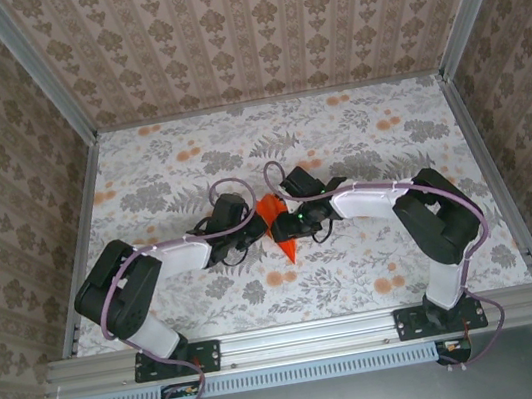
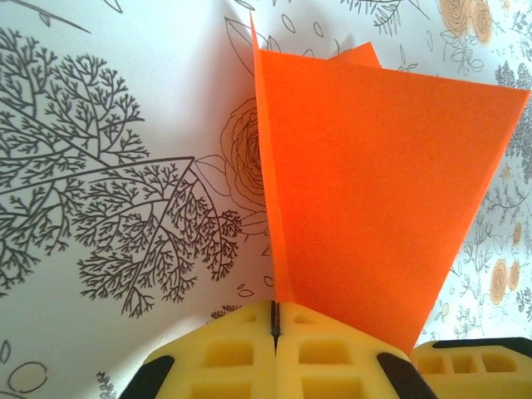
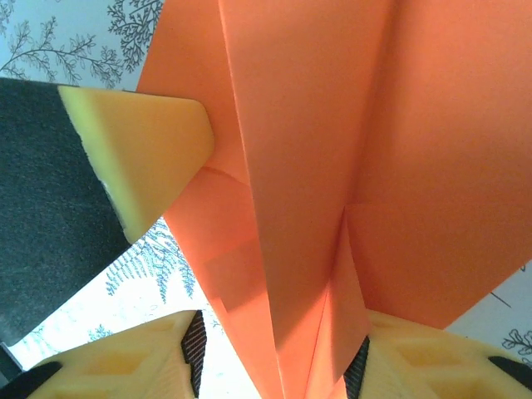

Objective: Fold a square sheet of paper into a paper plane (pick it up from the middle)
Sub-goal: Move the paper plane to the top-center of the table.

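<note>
Flowered tablecloth (image 1: 357, 134) underneath; paper plane (image 2: 374, 183) is pinched in the closed left gripper (image 2: 275, 320) (no gap seen); right gripper (image 3: 278, 341) is set part-open astride it, unclamped.

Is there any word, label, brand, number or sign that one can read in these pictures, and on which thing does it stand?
None can be read. The orange paper plane is plain; the floral table cover and the patterned walls carry only ornaments; any marking on the arm bases is too small to read.
</note>
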Tool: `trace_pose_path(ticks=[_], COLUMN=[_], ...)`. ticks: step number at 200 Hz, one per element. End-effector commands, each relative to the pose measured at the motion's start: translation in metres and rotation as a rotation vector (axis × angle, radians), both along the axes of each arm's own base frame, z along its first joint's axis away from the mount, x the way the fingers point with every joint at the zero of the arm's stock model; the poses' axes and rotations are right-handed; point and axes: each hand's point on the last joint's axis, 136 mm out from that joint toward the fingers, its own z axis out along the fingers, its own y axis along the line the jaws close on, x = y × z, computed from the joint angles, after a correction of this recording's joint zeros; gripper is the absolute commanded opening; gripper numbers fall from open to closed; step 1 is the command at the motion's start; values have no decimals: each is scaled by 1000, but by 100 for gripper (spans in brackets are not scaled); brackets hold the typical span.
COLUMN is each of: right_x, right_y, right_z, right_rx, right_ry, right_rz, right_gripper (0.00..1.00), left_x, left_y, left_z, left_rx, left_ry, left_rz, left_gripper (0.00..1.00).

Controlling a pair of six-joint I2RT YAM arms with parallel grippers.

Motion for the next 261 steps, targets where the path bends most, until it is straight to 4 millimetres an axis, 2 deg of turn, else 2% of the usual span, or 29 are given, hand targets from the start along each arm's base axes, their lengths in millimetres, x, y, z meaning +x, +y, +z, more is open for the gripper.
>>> trace_pose_path(ticks=[1,100,158,232,247,261], right_x=[0,8,12,11,12,13], right_y=[-1,-11,-15,-10,-11,-15], right_z=[-2,-10,-10,-17,-18,-19], right_rx=[-30,-167,-195,-207,-214,-235], right_ry=[-20,-66,-75,-56,-54,-54], right_rz=[5,-10,-33,-36,-41,-59], right_gripper=[47,47,28,27,25,18], left_x=[1,1,1,1,1,2], left_y=[-2,-9,-8,-9,-9,-7], left_z=[4,10,9,10,12,14], left_rx=[-37,-67,-61,-65,-65,-60], left_ry=[-12,-22,-20,-17,-21,-25], left_rz=[-6,-31,-27,-29,-31,-31], left_gripper=[0,0,0,0,6,15])
